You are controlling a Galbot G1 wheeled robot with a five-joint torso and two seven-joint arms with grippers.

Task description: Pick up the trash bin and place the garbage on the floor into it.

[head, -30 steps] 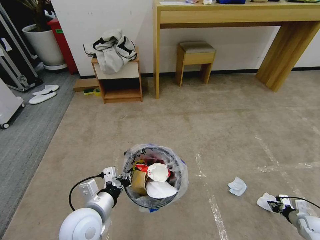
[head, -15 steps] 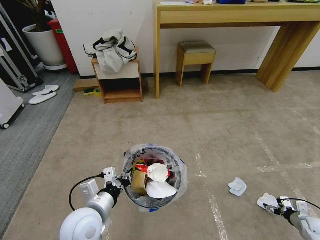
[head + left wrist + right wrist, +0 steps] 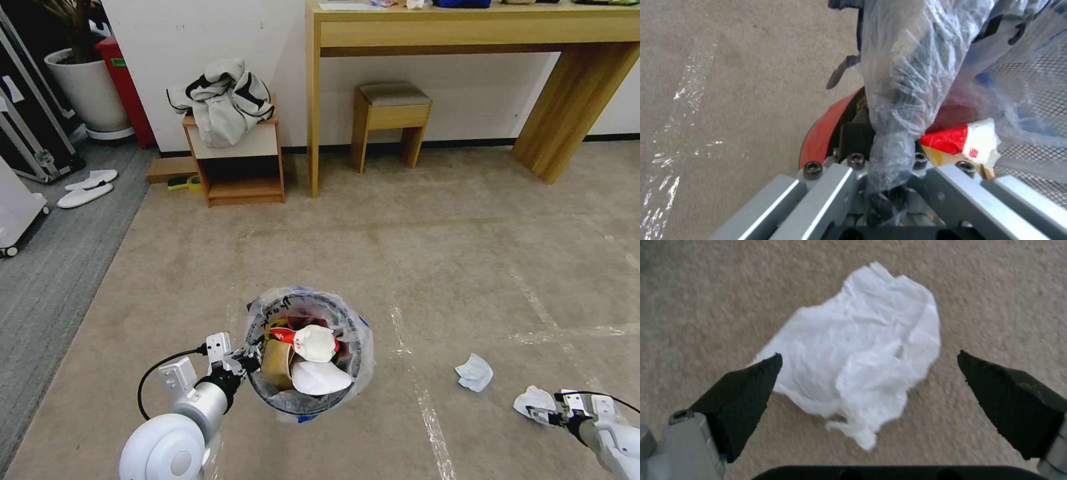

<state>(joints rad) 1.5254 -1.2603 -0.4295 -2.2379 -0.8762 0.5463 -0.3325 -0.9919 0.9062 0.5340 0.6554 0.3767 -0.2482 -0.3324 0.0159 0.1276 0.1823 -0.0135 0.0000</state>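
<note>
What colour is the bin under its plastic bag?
Black; the trash bin's wall shows best in the left wrist view.

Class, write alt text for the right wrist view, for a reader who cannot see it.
The right gripper hangs open just above a crumpled white tissue lying on the beige carpet, one black fingertip on each side of it, neither touching it.

You see small round black bag-lined bin (image 3: 308, 353) upright, holding litter; two crumpled white tissues (image 3: 475, 372) (image 3: 532, 402) lie on beige carpet (image 3: 433, 267).
</note>
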